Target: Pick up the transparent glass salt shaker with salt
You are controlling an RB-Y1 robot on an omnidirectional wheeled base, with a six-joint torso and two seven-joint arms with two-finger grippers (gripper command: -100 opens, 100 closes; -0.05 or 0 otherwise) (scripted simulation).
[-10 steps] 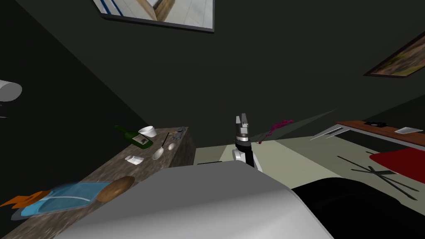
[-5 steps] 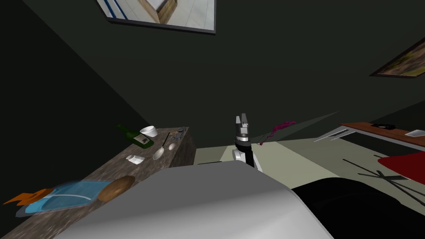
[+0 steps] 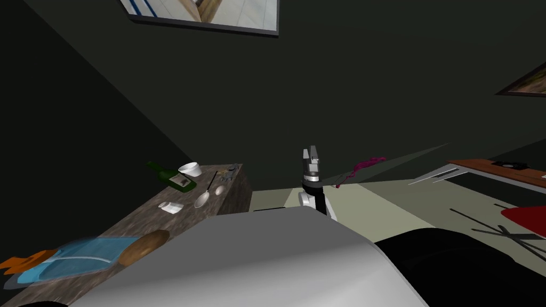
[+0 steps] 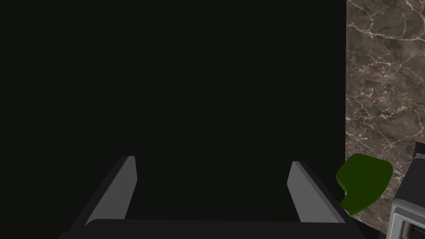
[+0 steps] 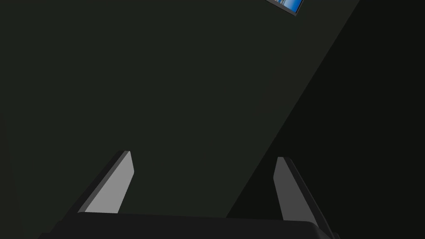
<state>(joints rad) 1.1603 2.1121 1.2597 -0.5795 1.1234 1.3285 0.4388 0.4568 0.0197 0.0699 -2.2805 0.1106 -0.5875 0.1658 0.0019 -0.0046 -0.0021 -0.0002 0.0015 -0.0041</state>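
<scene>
The salt shaker (image 3: 171, 207) is the small pale thing on the marbled counter (image 3: 234, 198). It sits a little way from the green bottle (image 3: 173, 177), on the side nearer the robot. It looks to be lying down rather than standing, though it's too small to be sure. The spoon (image 3: 204, 197) lies near the shaker and about as far from the bottle. The white cup (image 3: 190, 169) sits just beside the bottle, and the blue tray (image 3: 80, 258) is well away from it, beyond the shaker. The left gripper (image 4: 211, 182) has its fingers spread with nothing between them, and a bulge of the bottle's green shows beyond one finger. The right gripper (image 3: 311, 153) is raised well apart from the bottle, likewise spread and empty. My worry is that left hand. Though it's still well away from the bottle, a careless swing toward the shaker could shove the bottle and send it rolling into the shaker or the spoon. A shaker on its side would likely roll at a nudge, and thin blades may slip on smooth glass.
</scene>
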